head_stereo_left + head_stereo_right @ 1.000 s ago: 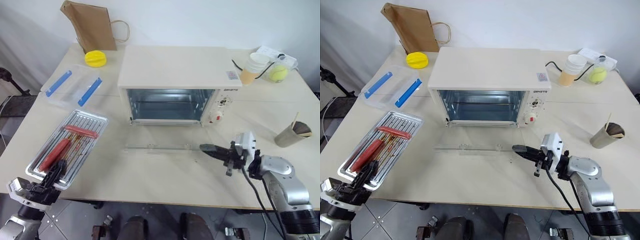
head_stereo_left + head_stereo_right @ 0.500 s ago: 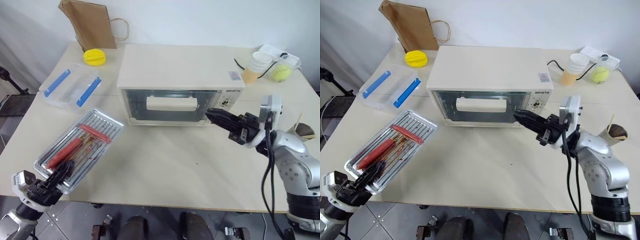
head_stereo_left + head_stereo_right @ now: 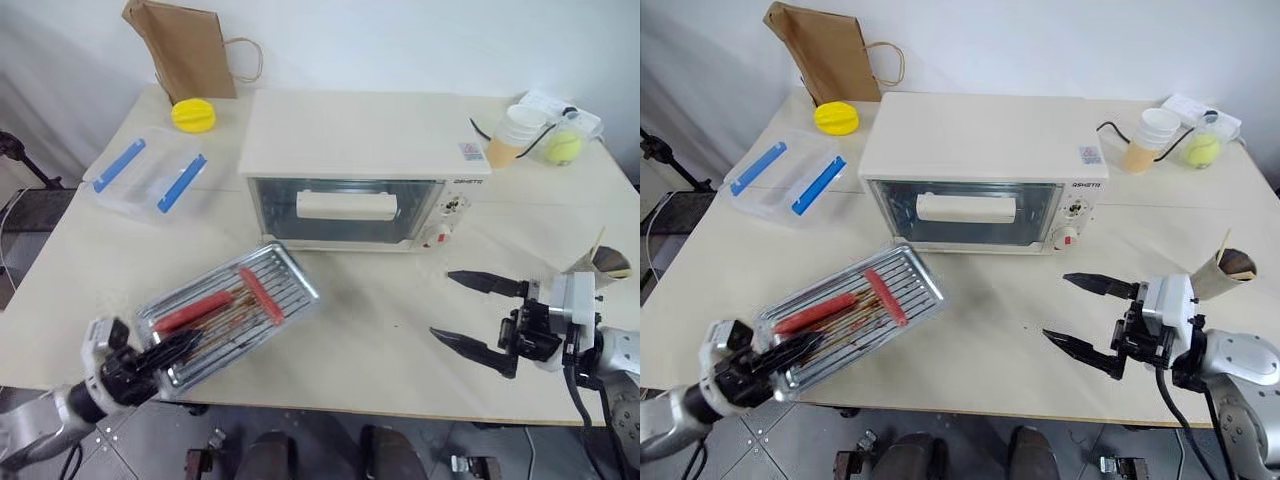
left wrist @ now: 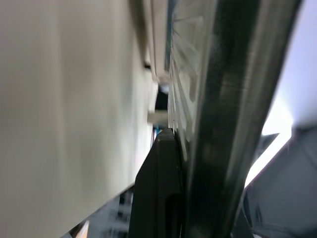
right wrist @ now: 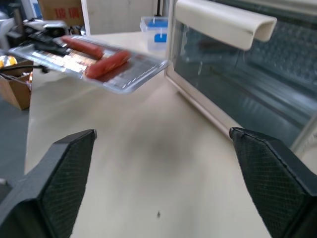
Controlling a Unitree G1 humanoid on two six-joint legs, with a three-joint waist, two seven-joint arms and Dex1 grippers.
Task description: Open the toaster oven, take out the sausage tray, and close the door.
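The cream-white toaster oven (image 3: 345, 150) stands mid-table with its glass door (image 3: 345, 210) shut and the white bar handle (image 5: 225, 24) across it. In front of it to the left, the silver sausage tray (image 3: 232, 308) with two red sausages (image 3: 262, 296) hangs slightly above the table. My left gripper (image 3: 172, 349) is shut on its near corner, and the tray's rim (image 4: 233, 99) presses against one finger (image 4: 158, 188). My right gripper (image 3: 442, 304) stands open in front of the oven's right end, with nothing between its fingers (image 5: 54, 183).
A clear plastic box with blue clips (image 3: 150, 170), a yellow lid (image 3: 192, 115) and a brown paper bag (image 3: 190, 50) sit at the back left. Stacked paper cups (image 3: 515, 135) and a tennis ball (image 3: 560, 147) are at the back right, a paper cup (image 3: 600, 262) at the right edge.
The door went from lying open to shut. My right gripper drew back from it towards me and opened wide. My left gripper swung the tray rightwards, towards the oven's front.
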